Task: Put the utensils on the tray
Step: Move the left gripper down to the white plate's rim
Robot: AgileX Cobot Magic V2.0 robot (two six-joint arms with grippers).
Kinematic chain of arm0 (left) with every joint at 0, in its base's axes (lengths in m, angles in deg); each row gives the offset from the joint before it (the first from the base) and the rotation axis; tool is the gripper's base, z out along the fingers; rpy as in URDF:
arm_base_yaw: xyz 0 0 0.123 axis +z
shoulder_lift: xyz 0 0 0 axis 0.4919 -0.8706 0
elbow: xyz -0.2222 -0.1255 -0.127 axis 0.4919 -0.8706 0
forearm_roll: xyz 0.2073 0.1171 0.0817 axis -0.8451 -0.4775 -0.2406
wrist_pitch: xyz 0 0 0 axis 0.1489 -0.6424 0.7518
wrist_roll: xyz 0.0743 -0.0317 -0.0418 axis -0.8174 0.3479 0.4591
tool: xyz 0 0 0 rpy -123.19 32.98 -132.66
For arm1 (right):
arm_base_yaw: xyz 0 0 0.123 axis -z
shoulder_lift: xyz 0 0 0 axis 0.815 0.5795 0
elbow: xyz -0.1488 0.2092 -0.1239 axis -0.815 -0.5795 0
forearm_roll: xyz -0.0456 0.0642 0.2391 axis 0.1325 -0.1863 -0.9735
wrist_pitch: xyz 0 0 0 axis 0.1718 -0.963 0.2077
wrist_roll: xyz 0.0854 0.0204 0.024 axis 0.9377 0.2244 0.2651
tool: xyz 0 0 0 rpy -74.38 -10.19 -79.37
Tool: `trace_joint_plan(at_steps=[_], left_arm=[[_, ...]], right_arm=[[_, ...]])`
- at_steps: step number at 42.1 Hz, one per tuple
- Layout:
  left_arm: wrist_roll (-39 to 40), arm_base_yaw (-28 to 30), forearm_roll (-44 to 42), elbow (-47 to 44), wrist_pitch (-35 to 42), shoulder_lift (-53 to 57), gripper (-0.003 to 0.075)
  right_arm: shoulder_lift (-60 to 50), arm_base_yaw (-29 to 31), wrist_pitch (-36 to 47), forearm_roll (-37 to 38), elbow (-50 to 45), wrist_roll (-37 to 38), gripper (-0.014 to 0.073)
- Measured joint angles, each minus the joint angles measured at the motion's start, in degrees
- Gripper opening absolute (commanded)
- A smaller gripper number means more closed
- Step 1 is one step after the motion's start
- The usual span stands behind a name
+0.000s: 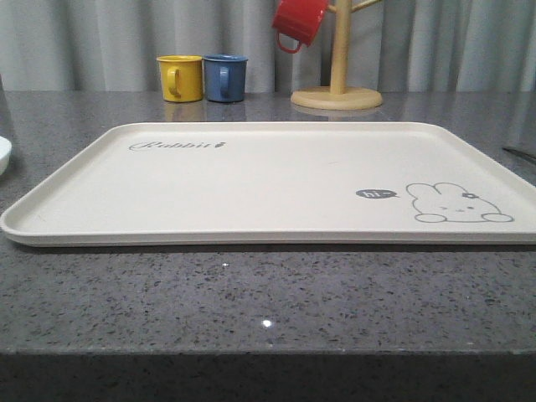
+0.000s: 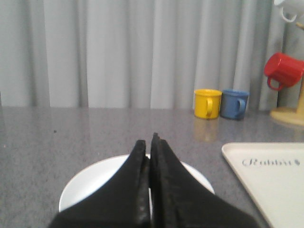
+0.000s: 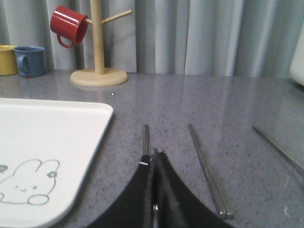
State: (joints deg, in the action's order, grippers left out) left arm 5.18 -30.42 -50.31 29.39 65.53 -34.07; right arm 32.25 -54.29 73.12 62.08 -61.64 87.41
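The cream tray (image 1: 251,180) with its rabbit drawing lies bare in the middle of the counter. A round white plate (image 2: 90,183) sits left of the tray (image 2: 270,180), and my left gripper (image 2: 148,141) hovers over it, shut with nothing held. Right of the tray (image 3: 42,137), my right gripper (image 3: 153,154) is shut above a metal utensil handle (image 3: 145,135) lying on the counter; its head is hidden under the fingers. Beside it lies the pair of flat metal chopsticks (image 3: 206,168). Another thin metal handle (image 3: 278,147) lies farther out.
Yellow mug (image 1: 180,78) and blue mug (image 1: 224,77) stand behind the tray. A wooden mug tree (image 1: 337,84) holds a red mug (image 1: 298,21) at the back right. Grey curtain closes the back. The plate's edge (image 1: 3,155) shows at far left.
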Motion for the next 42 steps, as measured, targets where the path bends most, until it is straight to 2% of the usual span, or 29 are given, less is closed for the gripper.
trace_joint_plan(at_steps=[4,9,22,34,42], left_arm=[[0.0,0.0,0.0,5.72,-1.87,0.0,-0.002],[0.0,0.0,0.0,15.42,-8.27,-1.35,-0.002],[0.0,0.0,0.0,39.15,-26.94,-16.93,-0.002],[0.0,0.0,0.0,41.99,-39.37,-29.82,-0.002],[0.0,0.0,0.0,41.99,-43.77,-33.69,-0.002]], right_arm=[[0.0,0.0,-3.54,0.0,5.6,0.0,-0.0066],[1.15,0.0,-8.36,0.0,14.67,0.0,-0.0066],[15.97,0.0,-24.83,1.47,36.21,0.12,-0.0066],[26.76,0.0,-33.46,1.6,38.63,0.12,-0.0066],[30.89,0.0,-38.38,1.6,38.63,0.12,-0.0066]])
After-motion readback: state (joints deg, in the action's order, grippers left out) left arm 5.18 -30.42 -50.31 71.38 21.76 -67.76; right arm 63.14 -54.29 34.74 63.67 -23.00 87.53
